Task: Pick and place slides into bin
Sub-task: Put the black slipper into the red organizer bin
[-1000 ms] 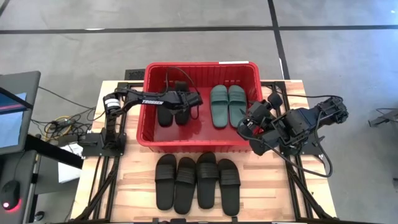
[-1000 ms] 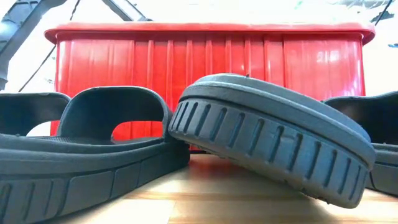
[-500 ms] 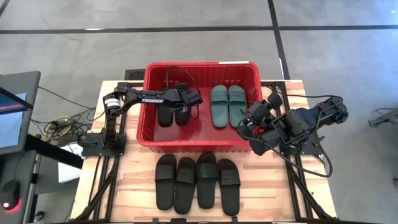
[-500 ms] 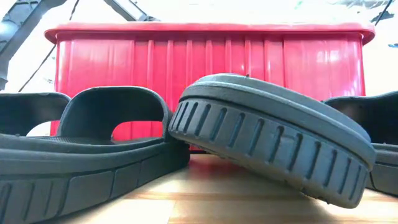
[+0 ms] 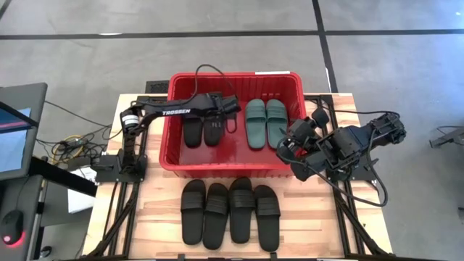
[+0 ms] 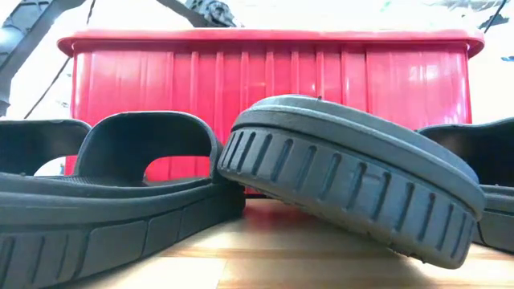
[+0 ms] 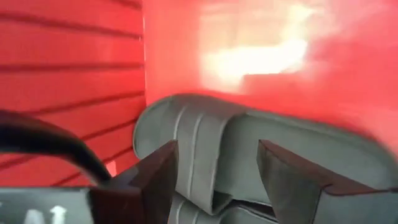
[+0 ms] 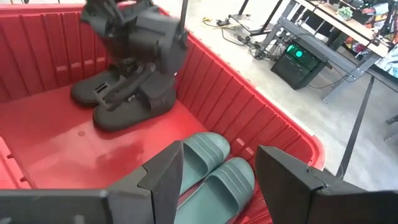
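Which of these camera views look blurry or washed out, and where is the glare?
Left wrist view: smeared and soft, with a bright glare patch on the bin floor beside the black slides. Low view: background above the bin blown out white. High and right wrist views: evenly lit and sharp.

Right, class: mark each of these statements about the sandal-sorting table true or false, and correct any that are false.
1. Four black slides lie on the table in front of the bin. True.
2. The green pair is outside the bin. False: it lies inside, on the bin's right side.
3. The left gripper is open above the black pair in the bin. True.
4. The right gripper holds a green slide. False: it is open and empty at the bin's right edge.
5. The bin is blue. False: it is red.
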Robot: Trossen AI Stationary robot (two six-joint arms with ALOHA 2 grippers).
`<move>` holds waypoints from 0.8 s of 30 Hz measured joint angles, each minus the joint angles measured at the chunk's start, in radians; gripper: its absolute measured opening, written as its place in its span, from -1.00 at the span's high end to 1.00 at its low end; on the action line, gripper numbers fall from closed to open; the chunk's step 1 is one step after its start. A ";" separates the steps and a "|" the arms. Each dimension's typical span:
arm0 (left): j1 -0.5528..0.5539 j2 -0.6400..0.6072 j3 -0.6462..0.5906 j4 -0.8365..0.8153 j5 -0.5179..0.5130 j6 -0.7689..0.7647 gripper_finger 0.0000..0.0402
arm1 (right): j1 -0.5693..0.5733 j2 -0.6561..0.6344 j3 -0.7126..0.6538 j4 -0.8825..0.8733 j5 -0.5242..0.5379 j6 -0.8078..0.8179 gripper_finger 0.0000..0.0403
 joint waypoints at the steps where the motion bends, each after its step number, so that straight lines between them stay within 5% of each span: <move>1: -0.001 0.000 0.024 -0.018 0.021 0.000 -0.03 | 0.000 0.000 0.000 0.000 -0.002 0.000 0.08; 13: -0.011 -0.001 0.347 -0.414 0.317 -0.097 -0.03 | 0.064 0.000 0.000 -0.010 -0.351 -0.077 0.08; 24: -0.110 -0.168 0.443 -0.415 0.548 -0.195 -0.03 | 0.310 -0.003 0.000 -0.016 -0.332 0.105 0.08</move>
